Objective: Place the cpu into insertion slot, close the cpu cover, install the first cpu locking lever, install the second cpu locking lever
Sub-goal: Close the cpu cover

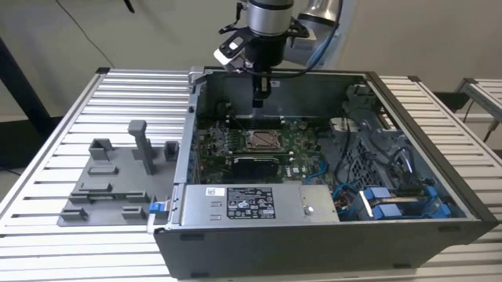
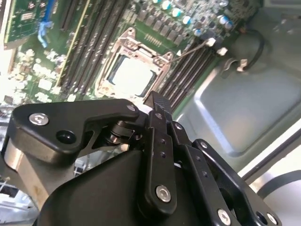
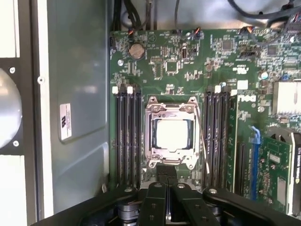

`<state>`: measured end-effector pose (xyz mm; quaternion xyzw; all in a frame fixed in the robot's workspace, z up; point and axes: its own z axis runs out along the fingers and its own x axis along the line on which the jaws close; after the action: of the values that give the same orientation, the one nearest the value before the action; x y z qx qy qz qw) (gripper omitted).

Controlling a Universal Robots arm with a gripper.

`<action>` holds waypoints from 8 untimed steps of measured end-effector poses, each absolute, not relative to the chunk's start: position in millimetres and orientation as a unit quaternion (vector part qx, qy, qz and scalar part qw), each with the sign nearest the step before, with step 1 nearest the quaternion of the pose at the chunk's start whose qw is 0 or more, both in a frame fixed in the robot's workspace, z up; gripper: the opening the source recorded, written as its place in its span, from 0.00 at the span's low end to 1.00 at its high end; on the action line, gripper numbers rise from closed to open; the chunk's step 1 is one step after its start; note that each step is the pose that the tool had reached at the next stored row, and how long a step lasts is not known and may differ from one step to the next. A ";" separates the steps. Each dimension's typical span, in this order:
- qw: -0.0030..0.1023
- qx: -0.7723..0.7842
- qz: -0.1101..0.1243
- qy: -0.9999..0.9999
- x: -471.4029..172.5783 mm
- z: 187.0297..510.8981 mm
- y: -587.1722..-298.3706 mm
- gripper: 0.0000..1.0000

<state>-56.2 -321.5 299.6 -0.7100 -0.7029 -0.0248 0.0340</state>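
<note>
Currently the pincer [image 1: 258, 104] hangs in the upper centre of the exterior frame, above the green motherboard [image 1: 302, 154] and just behind the insertion slot [image 1: 249, 143], not touching either. Fingers together, nothing between them; both wrist views show the same closed black tip [image 3: 165, 170] [image 2: 158, 99] near the socket's edge.

Cpu [image 3: 171, 134] seated in the slot, pale metal top facing up, square to the frame. Cpu cover [image 3: 170, 108] lies down flat around it, the chip showing through its window. Same arrangement in the second wrist view: cpu [image 2: 134, 75] framed by the silver cover [image 2: 143, 51].

One thin silver lever rod [image 3: 202, 141] stands up from the socket's corner, sticking out over a bank of dark memory slots [image 3: 127, 136]. Free, not latched.

Open computer case [image 1: 314, 247] fills the centre and the exterior view's right, sitting on the slatted tabletop [image 1: 117, 94]. Grey fixture [image 1: 110, 182] with upright posts lies at the exterior view's left, well apart from the pincer.
</note>
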 end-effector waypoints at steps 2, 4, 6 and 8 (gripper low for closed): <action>0.044 -0.709 -0.025 -0.704 -57.4 299.6 -321.5 0.11; 0.055 -0.707 -0.026 -0.705 -58.3 299.6 -321.5 0.11; 0.064 -0.705 -0.027 -0.705 -59.4 299.6 -321.5 0.11; 0.072 -0.704 -0.023 -0.706 -60.6 299.6 -321.5 0.11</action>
<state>-60.6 -321.5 299.6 -0.7040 -0.7062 -0.0232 0.0723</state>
